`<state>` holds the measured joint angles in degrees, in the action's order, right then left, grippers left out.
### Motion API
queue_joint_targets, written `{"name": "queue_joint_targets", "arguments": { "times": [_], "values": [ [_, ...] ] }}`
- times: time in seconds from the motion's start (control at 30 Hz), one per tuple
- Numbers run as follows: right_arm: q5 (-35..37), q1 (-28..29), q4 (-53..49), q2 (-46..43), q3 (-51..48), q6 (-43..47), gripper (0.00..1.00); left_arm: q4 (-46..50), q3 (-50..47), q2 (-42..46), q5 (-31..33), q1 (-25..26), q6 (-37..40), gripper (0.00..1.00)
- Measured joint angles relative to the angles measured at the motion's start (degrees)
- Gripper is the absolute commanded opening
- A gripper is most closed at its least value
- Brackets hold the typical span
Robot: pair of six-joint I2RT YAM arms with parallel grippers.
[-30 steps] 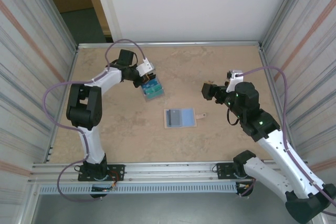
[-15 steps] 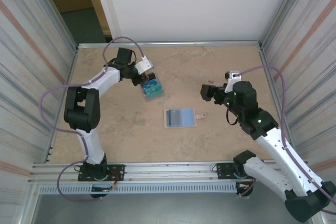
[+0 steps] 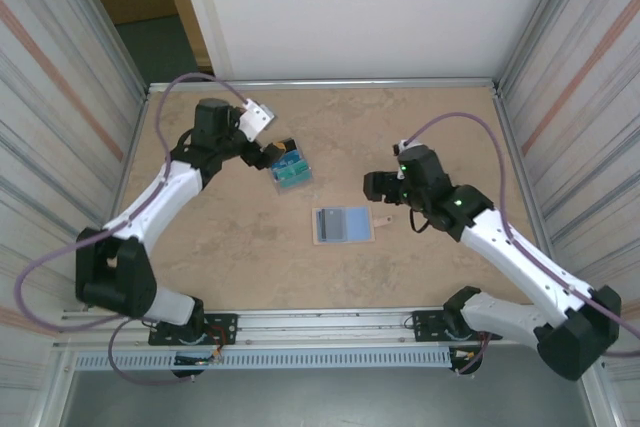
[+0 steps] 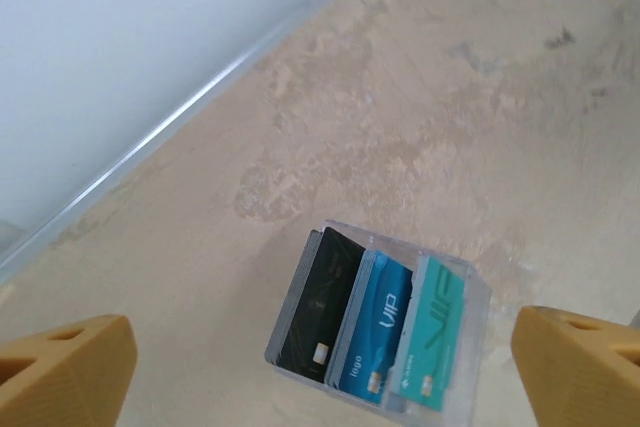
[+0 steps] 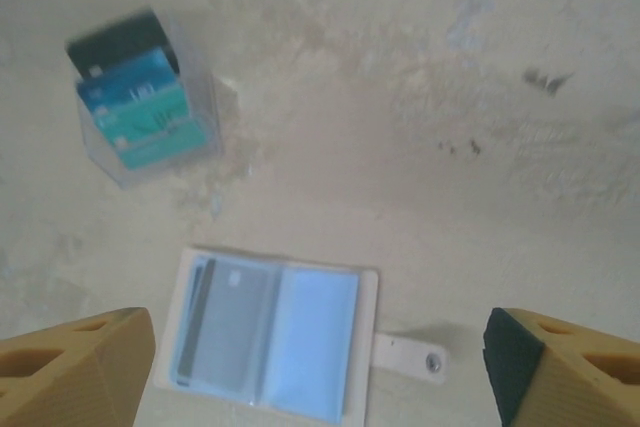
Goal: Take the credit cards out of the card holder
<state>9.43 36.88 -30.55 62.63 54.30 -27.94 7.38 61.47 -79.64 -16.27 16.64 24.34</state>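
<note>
While the card holder (image 5: 270,332) lies opened flat near the middle of the table (image 3: 230,247), a greyish card (image 5: 228,332) sits behind its left sleeve, so the job looks unfinished; the right sleeve seems empty. Beyond it, well apart, a clear tray (image 4: 478,332) holds three credit cards (image 4: 385,332) upright side by side (black, blue, teal), probably to keep them sorted. The left gripper (image 4: 322,367) hovers over that tray, spread wide and empty. The right gripper (image 5: 320,367) hangs above the holder, also spread and empty-handed, seemingly placed for the remaining card.
</note>
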Motion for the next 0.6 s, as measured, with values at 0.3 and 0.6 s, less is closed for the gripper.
{"name": "queue_joint_targets", "arguments": {
  "times": [0.3,0.6],
  "values": [
    [-0.2,9.4,-2.3,14.6,3.0,-3.6,0.60,-6.8,-17.9,17.9,8.5,0.0,-20.4,0.99],
    [-3.4,13.9,-1.5,26.0,5.7,-4.7,0.51,-9.6,-29.4,32.3,16.0,-0.2,-38.1,0.99]
  ]
}}
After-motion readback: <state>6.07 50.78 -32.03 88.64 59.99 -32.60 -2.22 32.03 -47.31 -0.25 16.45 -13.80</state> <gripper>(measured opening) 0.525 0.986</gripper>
